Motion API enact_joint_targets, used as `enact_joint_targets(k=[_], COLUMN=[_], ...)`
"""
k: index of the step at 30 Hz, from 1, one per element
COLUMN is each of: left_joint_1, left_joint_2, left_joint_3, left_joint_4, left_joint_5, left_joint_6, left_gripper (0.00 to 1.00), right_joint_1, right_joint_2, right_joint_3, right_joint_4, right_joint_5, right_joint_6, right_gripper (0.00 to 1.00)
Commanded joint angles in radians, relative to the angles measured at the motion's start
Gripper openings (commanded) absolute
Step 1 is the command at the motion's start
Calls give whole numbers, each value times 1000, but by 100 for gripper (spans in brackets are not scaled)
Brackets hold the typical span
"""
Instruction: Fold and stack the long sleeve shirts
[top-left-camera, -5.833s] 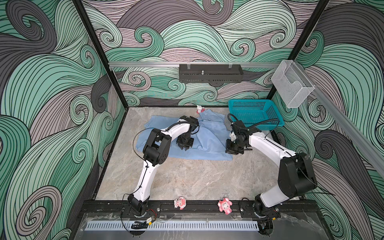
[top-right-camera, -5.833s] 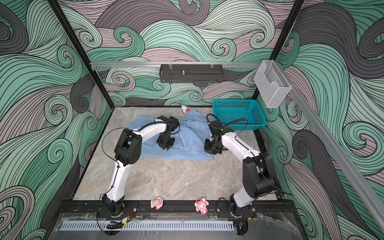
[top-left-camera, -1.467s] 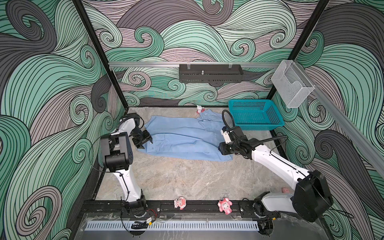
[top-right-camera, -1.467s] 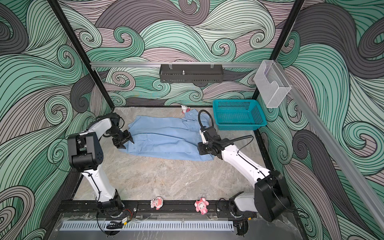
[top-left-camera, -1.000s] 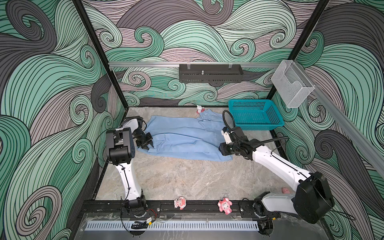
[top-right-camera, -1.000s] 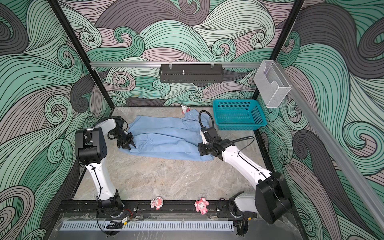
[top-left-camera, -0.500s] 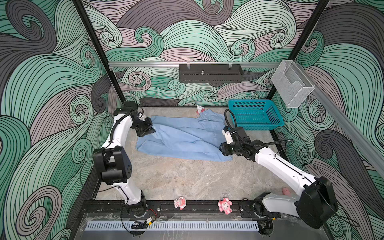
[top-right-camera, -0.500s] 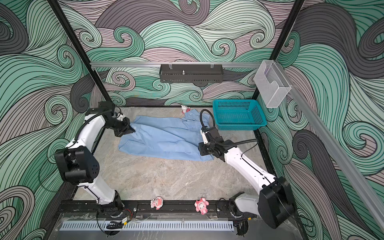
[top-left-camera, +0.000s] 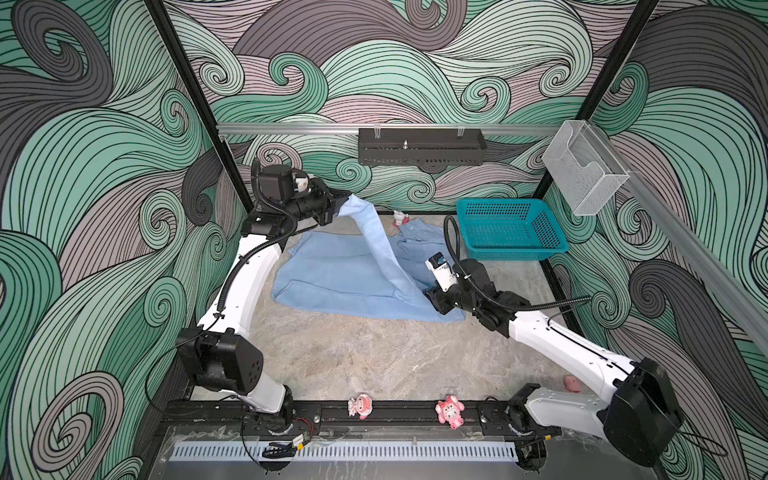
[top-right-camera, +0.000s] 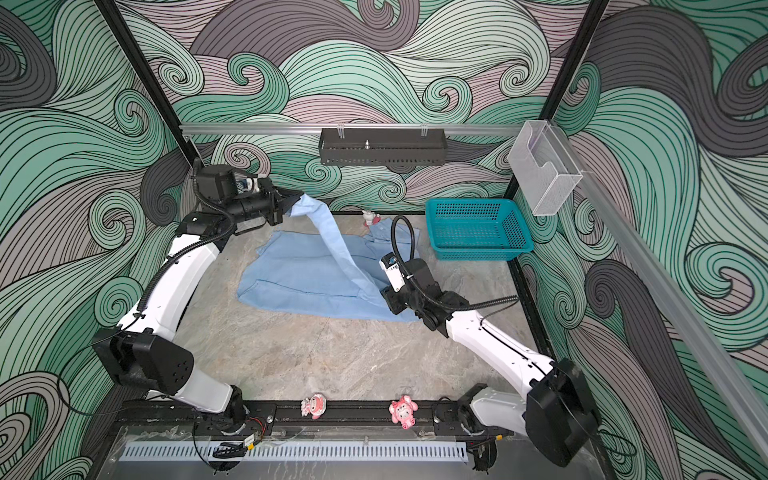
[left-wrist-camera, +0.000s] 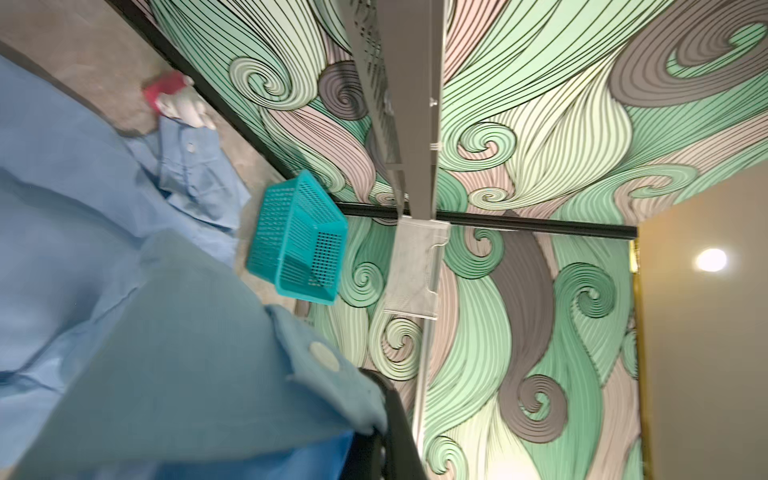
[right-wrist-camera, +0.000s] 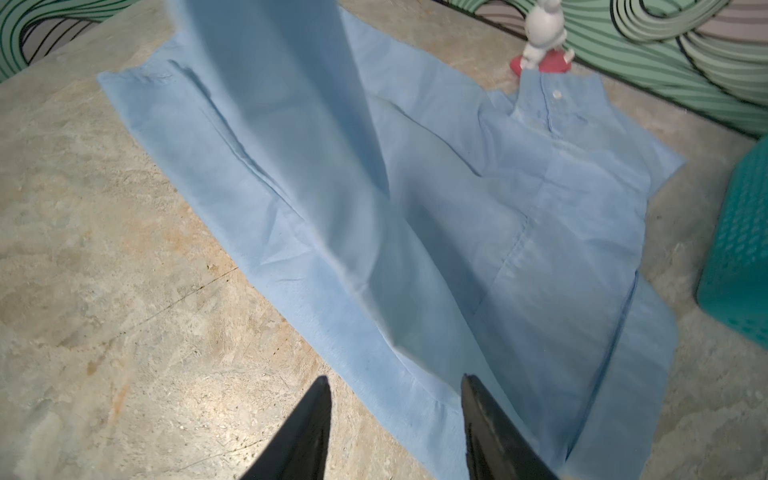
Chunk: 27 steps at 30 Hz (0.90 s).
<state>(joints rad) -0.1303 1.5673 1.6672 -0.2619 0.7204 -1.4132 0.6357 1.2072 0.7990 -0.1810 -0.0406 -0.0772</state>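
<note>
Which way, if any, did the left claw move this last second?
Yes. The left claw, shut on the sleeve, has lifted and gone rearward: in both top views it sat below the basket's near rim, now level with its far rim.

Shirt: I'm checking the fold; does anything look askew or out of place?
One sleeve is raised: the left gripper holds its cuff high, so it slants across the otherwise flat shirt.

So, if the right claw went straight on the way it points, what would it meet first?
Most likely the blue shirt, spread just ahead of the right claw; depth is unclear.
</note>
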Motion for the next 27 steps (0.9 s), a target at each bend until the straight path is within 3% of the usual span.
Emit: enact_joint_targets(k=[1,11,17,21,23,25,27], left_joint_1=[-28,-60,-63,-69,-69,-69,-68], left_joint_2=[35,90,174,215,226,236,251], left_joint_3=[72,130,195,225,226,227,230], left_joint_4=[156,137,145,156,162,164,167], left_joint_5=[-48,-109,-108,-88,-84,-79,-73], left_joint_6=[-228,-265,-276,-285,-288,-288,-287], left_gripper=[0,0,0,0,0,0,0], right_joint_1=[35,-2,-62,-127,-143,-166,-178], right_joint_2=[-32,65,215,309,331,343,347], right_joint_3=[-54,-36,65,135,153,164,164], right_joint_4=[145,212,183,153,165,166,171], right_joint_5=[1,96,114,62,29,-16,-42], right_joint_6=[-122,-159,-68,0,-4,12,21], right_gripper=[56,61,59,55,50,39,15])
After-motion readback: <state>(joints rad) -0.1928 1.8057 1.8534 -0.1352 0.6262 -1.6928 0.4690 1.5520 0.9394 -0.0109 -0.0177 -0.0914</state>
